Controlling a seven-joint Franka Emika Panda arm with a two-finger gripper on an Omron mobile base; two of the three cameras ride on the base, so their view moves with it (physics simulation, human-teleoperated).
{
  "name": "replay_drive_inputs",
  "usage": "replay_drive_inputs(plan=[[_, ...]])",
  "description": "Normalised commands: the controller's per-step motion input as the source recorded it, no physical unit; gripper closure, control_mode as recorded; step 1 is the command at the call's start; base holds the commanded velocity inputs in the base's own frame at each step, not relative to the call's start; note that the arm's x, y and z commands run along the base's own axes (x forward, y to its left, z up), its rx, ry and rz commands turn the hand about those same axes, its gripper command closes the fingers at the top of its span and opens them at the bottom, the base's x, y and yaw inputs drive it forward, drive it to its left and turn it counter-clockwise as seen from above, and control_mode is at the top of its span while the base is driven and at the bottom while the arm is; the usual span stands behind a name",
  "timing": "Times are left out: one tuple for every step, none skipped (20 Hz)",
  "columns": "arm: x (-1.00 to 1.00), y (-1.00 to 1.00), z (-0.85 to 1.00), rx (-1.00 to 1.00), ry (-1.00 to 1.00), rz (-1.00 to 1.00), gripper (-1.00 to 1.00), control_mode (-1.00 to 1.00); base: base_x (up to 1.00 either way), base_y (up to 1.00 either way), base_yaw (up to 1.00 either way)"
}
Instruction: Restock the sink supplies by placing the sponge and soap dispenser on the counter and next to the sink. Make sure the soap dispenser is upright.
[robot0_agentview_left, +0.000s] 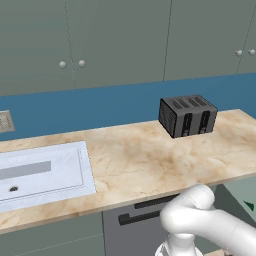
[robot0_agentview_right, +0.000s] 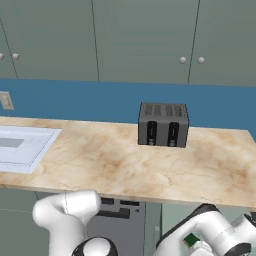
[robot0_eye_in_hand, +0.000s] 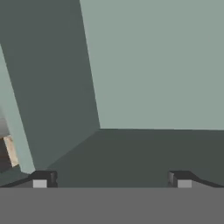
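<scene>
In the hand view my gripper is open, its two dark fingertips far apart with nothing between them. It looks into a bare grey-green cabinet interior. The arm bends down below the front edge of the beige marble counter. The pale sink is set into the counter at the left. A small dark green shape shows low beside the arm; it may be the sponge, too small to tell. The soap dispenser is out of view.
A black toaster stands at the back of the counter, right of the sink. Closed upper cabinets with round knobs hang over the blue backsplash. A dark drawer handle sits under the counter's front edge.
</scene>
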Motion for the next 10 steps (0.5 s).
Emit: replay_drive_inputs(plan=[[0.62,-0.73,0.27,-0.07,0.07,0.0,-1.0,-1.0,0.0,0.0,0.0],[0.73,-0.6,0.15,-0.1,0.05,0.0,-1.0,-1.0,0.0,0.0,0.0],[0.83,-0.53,0.1,-0.11,0.07,0.0,-1.0,-1.0,0.0,0.0,0.0],[0.73,-0.44,0.0,-0.13,0.06,0.0,-1.0,-1.0,0.0,0.0,0.0],[0.51,-0.3,-0.07,-0.19,0.02,0.03,-1.0,-1.0,0.0,0.0,0.0],[0.3,-0.29,-0.08,-0.24,0.0,0.04,-1.0,-1.0,0.0,0.0,0.0],[0.25,-0.28,-0.06,-0.26,-0.02,0.03,-1.0,-1.0,0.0,0.0,0.0],[0.34,-0.24,0.0,-0.27,-0.07,0.06,-1.0,-1.0,0.0,0.0,0.0],[0.3,-0.24,0.0,-0.25,-0.13,0.06,-1.0,-1.0,0.0,0.0,0.0],[0.18,-0.24,0.0,-0.24,-0.14,0.04,-1.0,-1.0,0.0,0.0,0.0]])
